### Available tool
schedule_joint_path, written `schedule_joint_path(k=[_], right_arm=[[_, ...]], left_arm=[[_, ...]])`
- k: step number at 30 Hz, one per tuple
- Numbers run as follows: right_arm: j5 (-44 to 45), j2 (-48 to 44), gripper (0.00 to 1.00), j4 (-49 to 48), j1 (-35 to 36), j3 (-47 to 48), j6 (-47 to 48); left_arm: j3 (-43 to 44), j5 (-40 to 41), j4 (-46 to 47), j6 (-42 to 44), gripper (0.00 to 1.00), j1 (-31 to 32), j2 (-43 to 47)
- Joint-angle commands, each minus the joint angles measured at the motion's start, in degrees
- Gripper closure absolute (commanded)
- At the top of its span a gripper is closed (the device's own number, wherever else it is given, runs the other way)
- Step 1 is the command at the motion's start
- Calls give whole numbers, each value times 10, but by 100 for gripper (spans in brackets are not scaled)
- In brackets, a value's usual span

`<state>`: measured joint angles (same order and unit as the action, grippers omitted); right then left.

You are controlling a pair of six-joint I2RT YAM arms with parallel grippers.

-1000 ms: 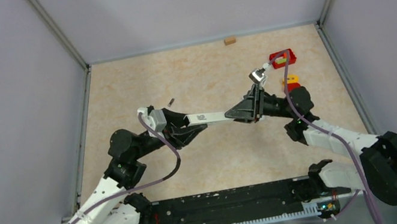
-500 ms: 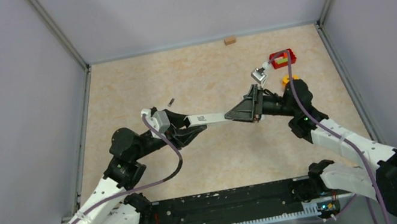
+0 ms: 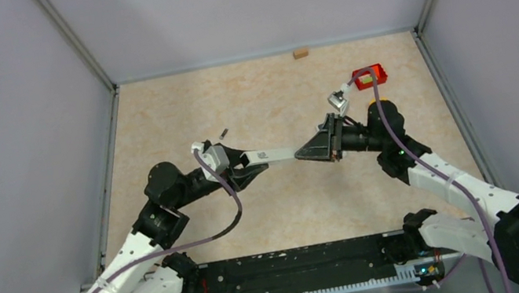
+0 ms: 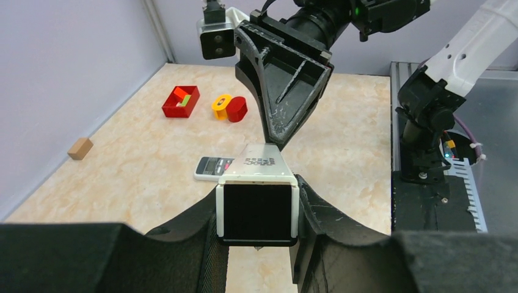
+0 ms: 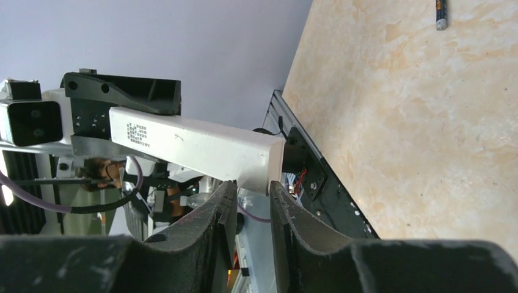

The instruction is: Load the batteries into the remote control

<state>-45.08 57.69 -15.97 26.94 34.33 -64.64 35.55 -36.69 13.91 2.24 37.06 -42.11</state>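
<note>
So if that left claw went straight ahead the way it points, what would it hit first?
Most likely the right gripper. The left gripper is shut on one end of the white bar, and the right gripper is closing on the bar's far end, directly ahead.

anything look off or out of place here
Yes: the left gripper clamps one end and the right gripper is closing on the other end of a long white bar, held above the table, while the remote control lies on the table below and one battery lies loose by itself. Nothing looks spilled or damaged.
</note>
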Motion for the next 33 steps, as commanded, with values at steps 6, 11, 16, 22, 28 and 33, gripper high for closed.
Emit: schedule_joint_path(k=[6,11,16,22,28,33], right_arm=[[7,-17,82,-11,-5,29,11],[1,-12,88,-37,-5,27,-8],[43,-19,56,77,-5,46,54],[24,-21,25,-9,-5,7,12],[-14,-4,24,-81,-3,-1,-31],[-24,-4,24,-90,1,2,-37]], left_arm=[[54,-7,-93,67,100,-3,18],[50,-18,-88,61,100,-3,19],[49,-17,-80,57,100,-3,15],[46,-25,-61,45,100,-3,16],[40,-35,-28,20,100,-3,18],[36,-47,0,3,100,-3,22]])
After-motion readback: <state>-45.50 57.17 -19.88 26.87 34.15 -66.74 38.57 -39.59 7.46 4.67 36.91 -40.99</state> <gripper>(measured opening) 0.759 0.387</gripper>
